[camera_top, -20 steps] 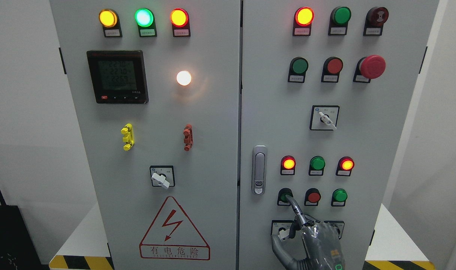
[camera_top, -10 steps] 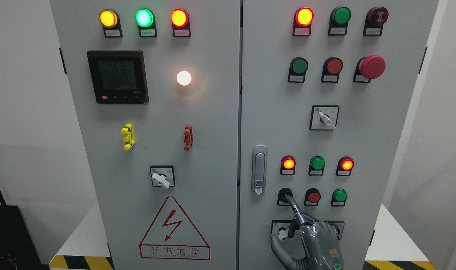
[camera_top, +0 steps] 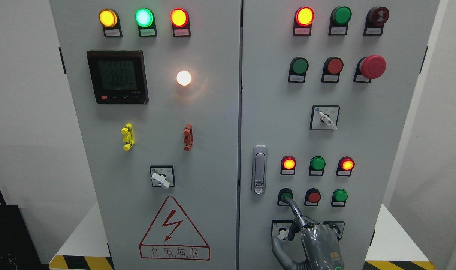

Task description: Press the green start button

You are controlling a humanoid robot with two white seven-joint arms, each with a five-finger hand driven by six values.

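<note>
The green start button [camera_top: 286, 195] is at the left end of the bottom row of buttons on the right cabinet door [camera_top: 272, 112]. My right hand [camera_top: 319, 240] comes up from the bottom edge, right of the middle. Its index finger [camera_top: 293, 208] is stretched out and its tip rests at the button's lower edge. The other fingers are curled and the thumb [camera_top: 277, 247] sticks out to the left. The hand holds nothing. The left arm is out of view.
A red button [camera_top: 314, 196] and a second green button [camera_top: 340, 195] sit to the right of the start button. Rotary switches [camera_top: 282, 229] lie behind the hand. The door handle [camera_top: 259, 169] is to the left. A red emergency stop [camera_top: 373, 66] is at the upper right.
The hand has dropped slightly and the index fingertip has slid down off the button's face. More of the green cap shows now.
</note>
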